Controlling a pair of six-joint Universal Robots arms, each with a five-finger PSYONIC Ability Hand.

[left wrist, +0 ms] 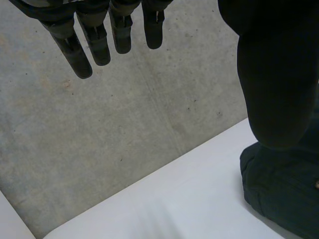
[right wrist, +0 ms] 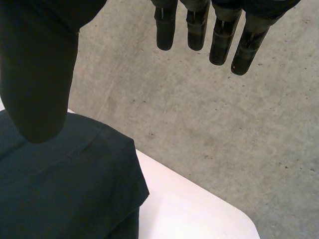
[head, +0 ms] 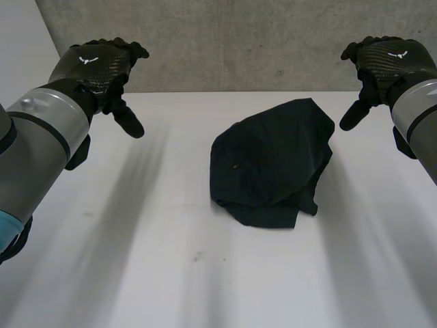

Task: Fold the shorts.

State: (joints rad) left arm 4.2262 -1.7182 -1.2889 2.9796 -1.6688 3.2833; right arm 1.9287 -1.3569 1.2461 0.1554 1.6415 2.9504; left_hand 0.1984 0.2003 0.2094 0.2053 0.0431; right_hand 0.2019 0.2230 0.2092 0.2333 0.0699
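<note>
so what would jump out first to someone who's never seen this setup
The dark shorts catch the eye first: a rumpled heap on the white table, a little toward the robot's right of the middle. Next come the two black hands, the left hand and the right hand, raised at either side of the heap, both open and clear of the cloth.

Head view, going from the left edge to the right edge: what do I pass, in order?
In order: left hand, open and raised above the table → shorts, dark, bunched on the white table → right hand, open and raised.
</note>
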